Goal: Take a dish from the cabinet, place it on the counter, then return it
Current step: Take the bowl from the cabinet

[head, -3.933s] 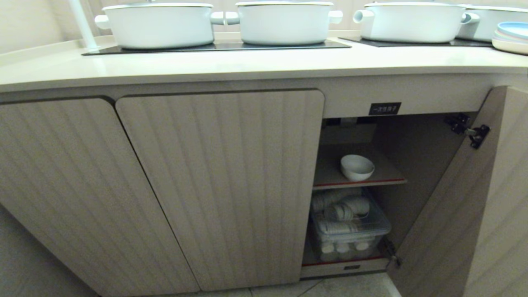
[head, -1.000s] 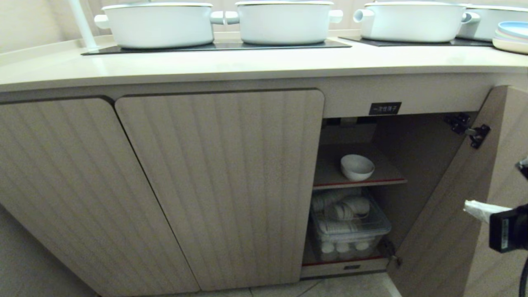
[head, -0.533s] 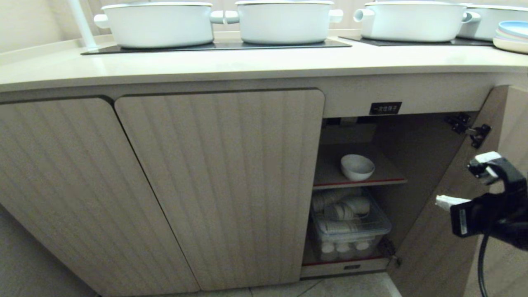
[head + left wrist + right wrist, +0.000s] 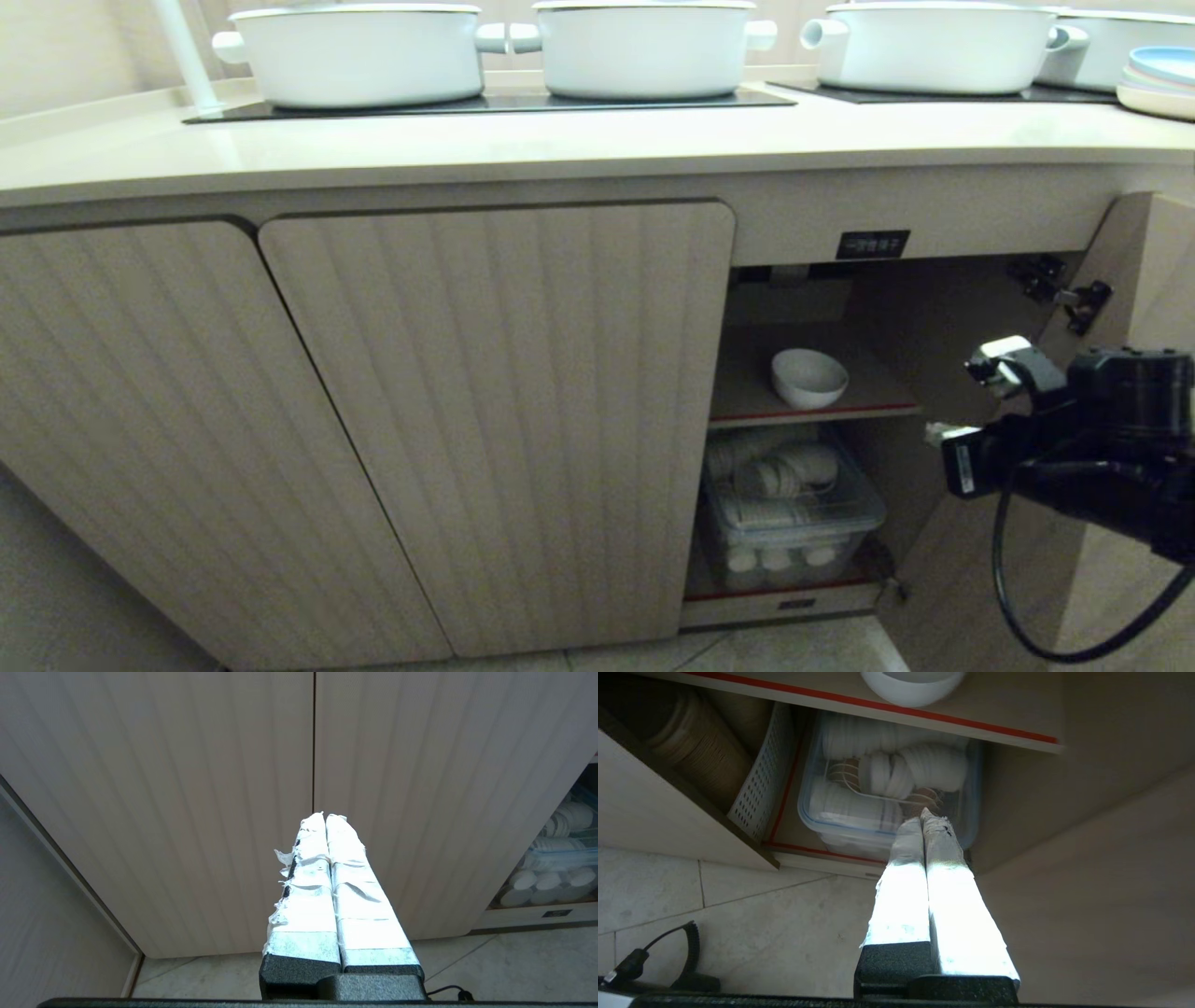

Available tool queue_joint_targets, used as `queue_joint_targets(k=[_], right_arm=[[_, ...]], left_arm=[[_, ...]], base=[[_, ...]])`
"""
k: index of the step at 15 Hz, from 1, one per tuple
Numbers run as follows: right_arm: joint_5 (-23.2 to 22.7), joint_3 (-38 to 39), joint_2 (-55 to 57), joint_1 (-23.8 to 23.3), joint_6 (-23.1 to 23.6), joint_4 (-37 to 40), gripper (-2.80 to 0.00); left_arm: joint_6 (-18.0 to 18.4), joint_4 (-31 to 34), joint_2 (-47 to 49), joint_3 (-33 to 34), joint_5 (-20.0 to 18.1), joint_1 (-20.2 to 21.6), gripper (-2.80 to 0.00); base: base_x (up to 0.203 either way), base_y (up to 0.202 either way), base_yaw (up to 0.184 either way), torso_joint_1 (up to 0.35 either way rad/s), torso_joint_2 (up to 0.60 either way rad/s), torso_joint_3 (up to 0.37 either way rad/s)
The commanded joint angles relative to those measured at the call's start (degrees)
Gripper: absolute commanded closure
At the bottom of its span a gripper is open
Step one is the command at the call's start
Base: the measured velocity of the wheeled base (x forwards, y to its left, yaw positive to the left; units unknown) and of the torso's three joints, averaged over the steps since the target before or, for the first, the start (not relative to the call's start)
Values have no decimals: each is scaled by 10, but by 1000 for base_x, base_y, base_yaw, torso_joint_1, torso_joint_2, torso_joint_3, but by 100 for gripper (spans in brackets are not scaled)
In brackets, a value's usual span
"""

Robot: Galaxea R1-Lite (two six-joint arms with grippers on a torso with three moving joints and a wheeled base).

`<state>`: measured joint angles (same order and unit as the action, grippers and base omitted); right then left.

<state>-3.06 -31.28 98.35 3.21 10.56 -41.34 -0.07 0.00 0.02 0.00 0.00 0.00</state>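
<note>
Label: small black label (image 4: 871, 245), white characters unreadable | right gripper (image 4: 936, 433) fingers pressed together, empty, beside open cabinet (image 4: 495, 420) | dish (image 4: 808, 378) on red-edged shelf | cream counter (image 4: 560, 140)

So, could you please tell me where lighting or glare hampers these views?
Head view: the cabinet interior is shadowed, though the dish stays readable. Right wrist view: the right tool has glaring white tape. Left wrist view: the left tool is similarly overexposed.

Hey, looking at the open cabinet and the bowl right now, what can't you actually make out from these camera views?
- Bowl: its far side is cut off by the frame edge in the right wrist view.
- Black label: characters too small to read, head view.
- Clear bin: contents indistinct through the plastic.
</note>
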Motion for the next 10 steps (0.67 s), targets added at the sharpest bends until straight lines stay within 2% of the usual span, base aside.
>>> queue_joint_targets(k=[1,4,10], right_arm=[[0,-8,40,8,1,-16,0],[5,-19,76,11,0,-62,0],[60,-78,147,11,-2,-106,0]], left_arm=[[0,0,0,0,0,0,0],[1,0,0,0,0,0,0],[0,0,0,0,0,0,0]], base=[[0,0,0,0,0,0],[0,0,0,0,0,0],[0,0,0,0,0,0]])
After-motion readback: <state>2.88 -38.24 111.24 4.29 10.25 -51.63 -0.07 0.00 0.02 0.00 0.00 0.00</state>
